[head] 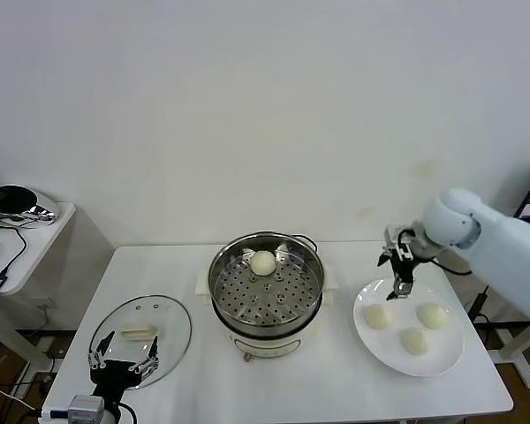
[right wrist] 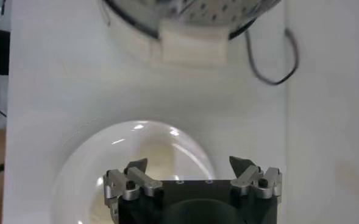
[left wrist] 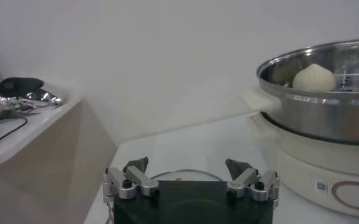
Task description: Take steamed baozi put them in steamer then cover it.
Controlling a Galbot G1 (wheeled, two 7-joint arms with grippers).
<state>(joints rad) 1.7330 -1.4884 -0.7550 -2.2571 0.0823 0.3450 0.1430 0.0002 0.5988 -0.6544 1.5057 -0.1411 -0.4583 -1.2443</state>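
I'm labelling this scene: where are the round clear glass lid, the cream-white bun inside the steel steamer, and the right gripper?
Round clear glass lid [head: 163, 329]: head view, bare glass.
Cream-white bun [head: 263, 262]: head view, top of the bun.
Right gripper [head: 399, 287]: head view, between its open fingertips, over the plate.

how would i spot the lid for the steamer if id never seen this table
Start at the steel steamer in the middle of the white table. The cover lies flat to its left, by the open left gripper. Unlike the white plate on the right, it is clear glass with a cream handle.
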